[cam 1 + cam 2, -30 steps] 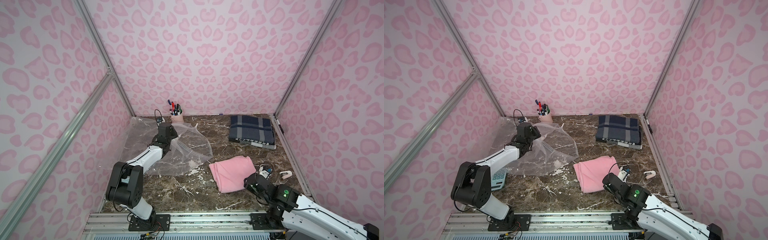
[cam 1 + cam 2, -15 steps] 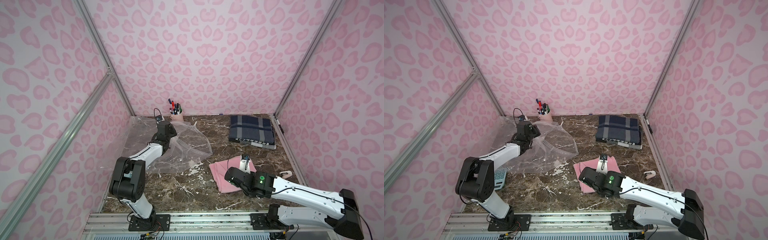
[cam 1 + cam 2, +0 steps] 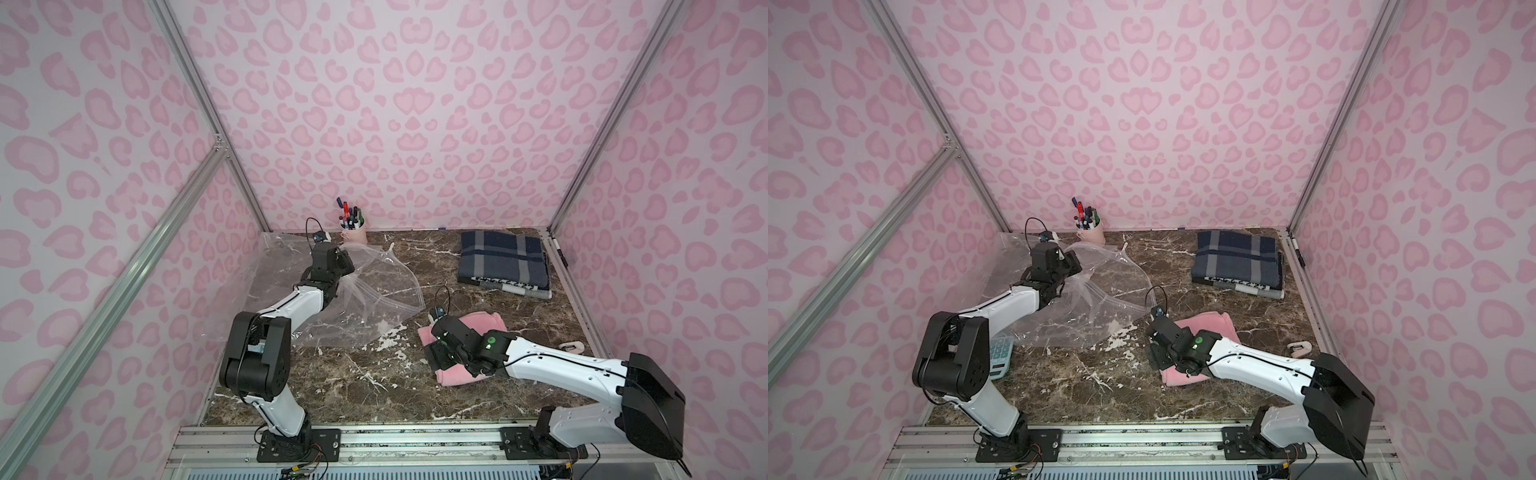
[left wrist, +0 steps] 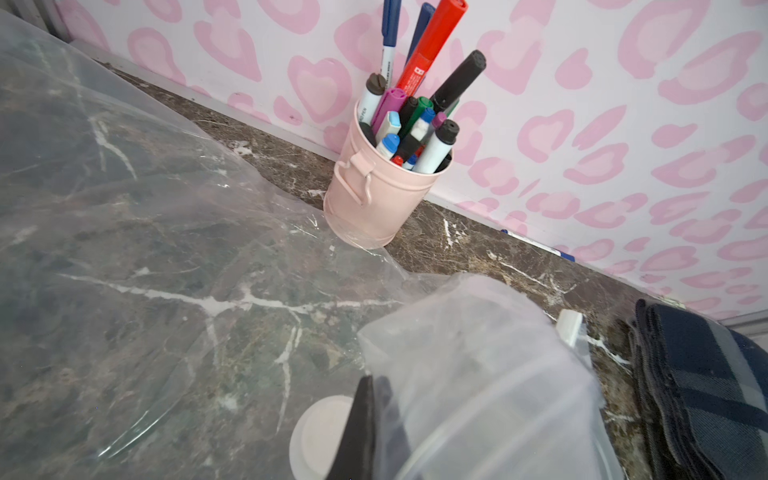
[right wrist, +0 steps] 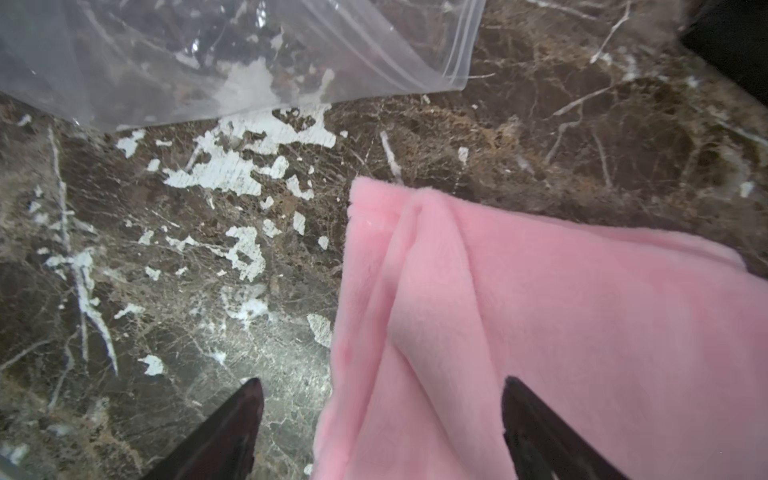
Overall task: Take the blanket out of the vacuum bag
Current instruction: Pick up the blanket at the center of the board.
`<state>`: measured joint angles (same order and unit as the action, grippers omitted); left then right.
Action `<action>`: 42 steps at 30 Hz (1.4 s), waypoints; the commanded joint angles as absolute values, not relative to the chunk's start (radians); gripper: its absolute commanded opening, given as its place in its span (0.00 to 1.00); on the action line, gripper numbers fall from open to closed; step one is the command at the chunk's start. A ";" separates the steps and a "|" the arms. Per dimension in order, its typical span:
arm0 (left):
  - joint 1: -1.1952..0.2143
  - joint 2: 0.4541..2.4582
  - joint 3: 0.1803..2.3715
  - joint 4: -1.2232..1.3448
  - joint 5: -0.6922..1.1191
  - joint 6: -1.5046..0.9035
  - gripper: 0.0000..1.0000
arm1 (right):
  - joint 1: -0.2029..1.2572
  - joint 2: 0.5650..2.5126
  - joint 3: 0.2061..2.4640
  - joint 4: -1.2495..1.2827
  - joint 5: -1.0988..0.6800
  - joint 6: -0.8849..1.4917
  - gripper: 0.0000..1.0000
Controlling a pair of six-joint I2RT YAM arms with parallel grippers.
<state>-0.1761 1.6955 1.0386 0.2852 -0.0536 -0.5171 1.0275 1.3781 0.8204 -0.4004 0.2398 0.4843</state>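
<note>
Plastic of the vacuum bag is pinched in the closed left gripper, tented up. Beside its zip edge lies the pink blanket, fully out, its edge below the right gripper, jaws wide apart; go down and close on that edge.

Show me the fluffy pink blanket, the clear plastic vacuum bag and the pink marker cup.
fluffy pink blanket (image 5: 582,316): right wrist view, upper surface.
clear plastic vacuum bag (image 3: 361,320): a top view, flat panel.
pink marker cup (image 4: 376,199): left wrist view, side wall.
</note>
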 commanded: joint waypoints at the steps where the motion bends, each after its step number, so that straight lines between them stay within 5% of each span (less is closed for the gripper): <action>1: -0.176 1.685 1.030 0.322 0.005 -0.502 0.04 | 1.029 1.417 0.830 -0.374 0.231 0.430 0.90; 13: -0.176 1.636 0.936 0.285 0.042 -0.528 0.04 | 1.021 1.475 0.803 -0.373 0.367 0.468 0.90; 33: -0.217 1.629 0.856 0.341 0.013 -0.596 0.04 | 1.092 1.660 0.837 -0.313 0.284 0.543 0.90; 39: -0.217 1.620 0.850 0.335 0.010 -0.580 0.04 | 1.069 1.709 0.835 -0.337 0.259 0.587 0.73; 42: -0.218 1.615 0.844 0.334 -0.001 -0.572 0.04 | 1.037 1.704 0.803 -0.316 0.199 0.605 0.51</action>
